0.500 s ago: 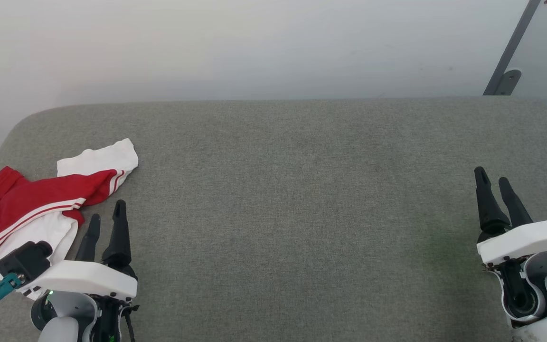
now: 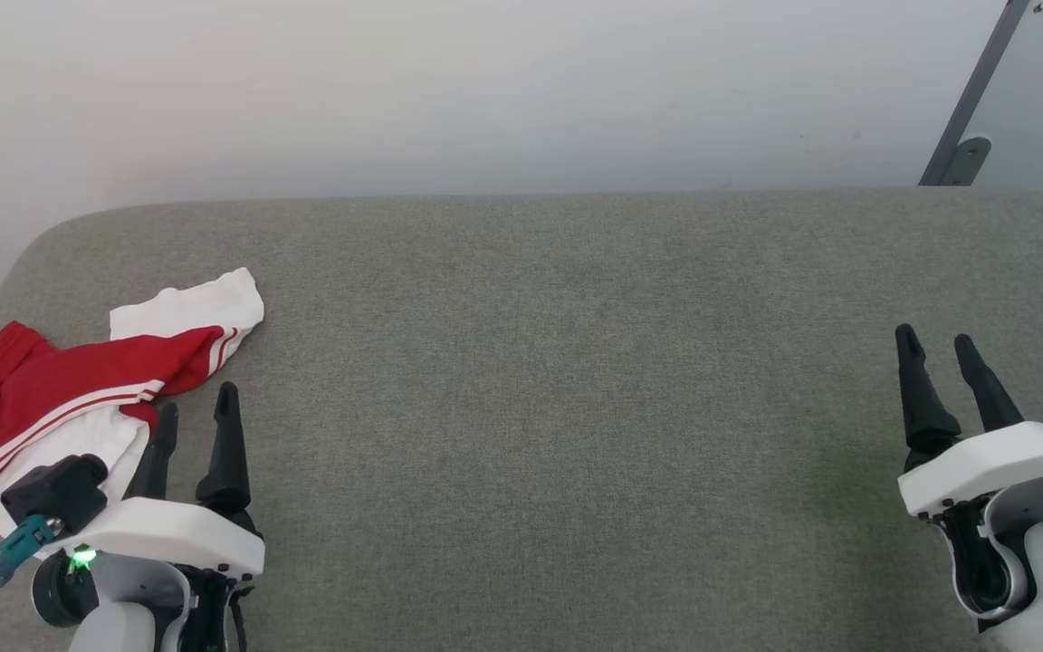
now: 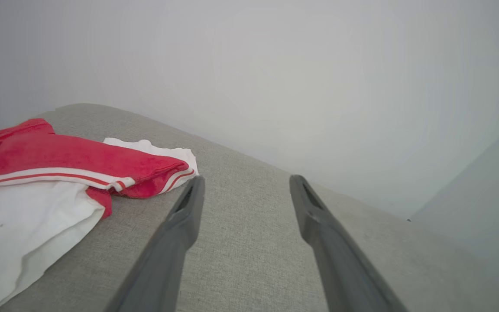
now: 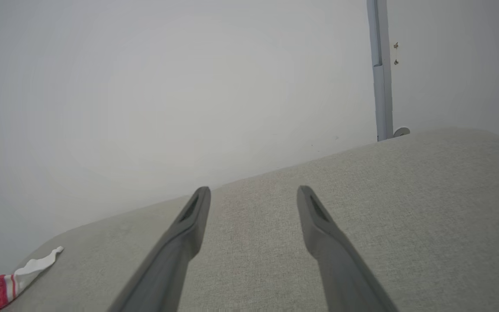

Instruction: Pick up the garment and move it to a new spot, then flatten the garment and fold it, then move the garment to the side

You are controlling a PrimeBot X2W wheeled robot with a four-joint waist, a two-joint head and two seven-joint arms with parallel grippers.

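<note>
The garment [image 2: 60,389] lies crumpled at the left end of the grey cushioned surface [image 2: 558,362], red with white sleeve ends and thin stripe bands. In the left wrist view the garment [image 3: 50,164] spreads to the left of my fingers. My left gripper [image 2: 197,406] stands open just right of the cloth, its left finger close beside a red fold, nothing between the fingers. The left gripper [image 3: 245,184] shows bare fabric between its tips. Far to the right my right gripper [image 2: 936,340] is open and empty over the surface. In the right wrist view the right gripper [image 4: 254,193] faces the wall, with the garment [image 4: 2,284] small at the lower left.
A pale wall [image 2: 485,91] rises behind the surface's rounded far edge. A grey metal bar [image 2: 970,100] leans at the back right. The wide middle of the cushion between the two grippers is bare fabric.
Both grippers have turned slightly in place. The garment lies as before.
</note>
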